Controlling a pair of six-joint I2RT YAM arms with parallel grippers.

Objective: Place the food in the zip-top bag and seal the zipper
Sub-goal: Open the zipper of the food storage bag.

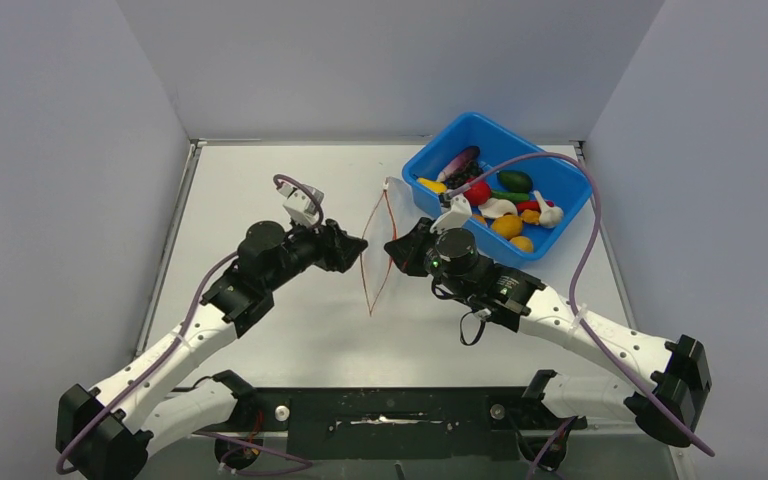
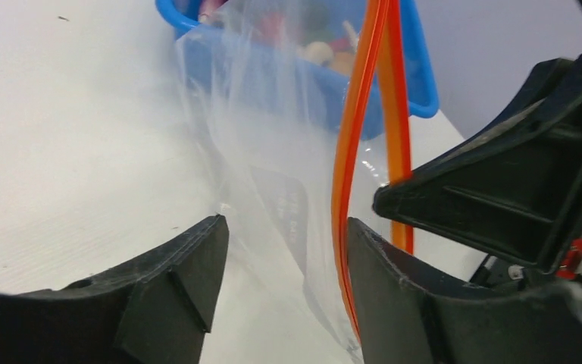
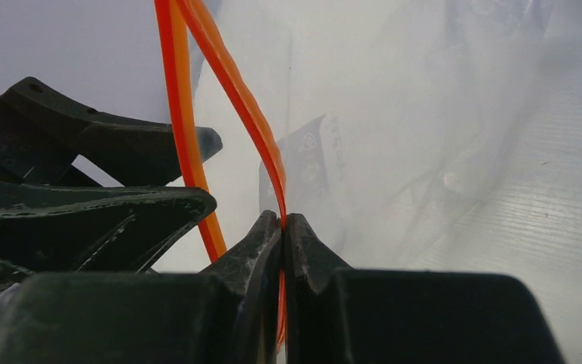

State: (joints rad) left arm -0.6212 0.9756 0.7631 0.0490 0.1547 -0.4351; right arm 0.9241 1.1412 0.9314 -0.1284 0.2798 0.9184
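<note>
Clear crinkly plastic bag (image 1: pixel 378 255) stands mid-table, R gripper (image 3: pixel 282 221) pinched on one lip of its thin orange zipper strip (image 3: pixel 236 95), L gripper (image 2: pixel 286 227) spread open by the other lip, so the mouth may sag shut before toy food (image 1: pixel 505 212) from the blue plastic tub (image 1: pixel 430 152) goes in.

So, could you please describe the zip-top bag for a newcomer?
On the white table, look left of the blue tub. The zip-top bag is pinched by the right gripper: the only clear thing, edged by a thin red-orange zipper.

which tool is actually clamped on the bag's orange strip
The right tool: its jaws are shut on the zipper of the zip-top bag; the left tool stands open.
</note>
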